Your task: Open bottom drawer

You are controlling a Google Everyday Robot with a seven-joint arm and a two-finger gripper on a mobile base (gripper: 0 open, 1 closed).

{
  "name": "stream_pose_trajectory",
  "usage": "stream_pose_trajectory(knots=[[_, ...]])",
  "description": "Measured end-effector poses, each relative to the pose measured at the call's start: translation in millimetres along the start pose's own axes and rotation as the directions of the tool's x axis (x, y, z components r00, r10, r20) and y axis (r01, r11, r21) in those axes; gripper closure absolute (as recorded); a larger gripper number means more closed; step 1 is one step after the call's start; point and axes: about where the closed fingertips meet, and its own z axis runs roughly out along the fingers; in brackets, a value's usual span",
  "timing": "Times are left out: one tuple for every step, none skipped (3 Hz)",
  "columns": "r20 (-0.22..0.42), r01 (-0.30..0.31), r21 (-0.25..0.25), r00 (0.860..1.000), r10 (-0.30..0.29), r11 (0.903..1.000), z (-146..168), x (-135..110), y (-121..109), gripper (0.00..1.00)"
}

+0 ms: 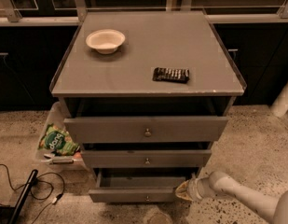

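Where the drawer is: the bottom drawer (134, 195) is the lowest and slimmest of the three grey fronts, close to the speckled floor. It stands out from the cabinet, and a dark strip of its inside shows behind the front.
Neighbours: the middle drawer (146, 158) and the top drawer (146, 129) also sit forward of the carcass, the top one overhanging the middle one.
How it should handle: I'd judge it stiff and rigid, a wooden box with some weight. It likely slides straight along its runners and could bind if pulled off-axis. Not fragile.
Surface: the flat painted front looks smooth, so there is little to catch on apart from its edges.
Where to take hold: the small round knob (147, 198) at the centre of the front gives the straightest pull. The exposed top edge or an end of the front would serve too, but pulling from one end may skew the drawer.
Gripper: the gripper (184, 190) is low down at the right end of the drawer front, against or just beside its corner. I can't tell which.
Jaws: I cannot tell whether they are spread or closed.
Arm pose: the pale arm (236, 197) comes in from the lower right, nearly level, with its wrist pointing left toward the drawer.
Tabletop: a pale bowl (105, 40) and a dark packet (171, 74) sit well apart on the tabletop (134, 78), away from the work.
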Motion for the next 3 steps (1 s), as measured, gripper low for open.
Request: stream_pose_trajectory(knots=[[0.001, 0.0, -0.002, 1.0, 0.0, 1.0, 0.6, -0.6, 1.4, 0.16], [0.001, 0.0, -0.002, 1.0, 0.0, 1.0, 0.6, -0.6, 1.4, 0.0], [0.001, 0.0, -0.002, 1.0, 0.0, 1.0, 0.7, -0.6, 1.4, 0.0]])
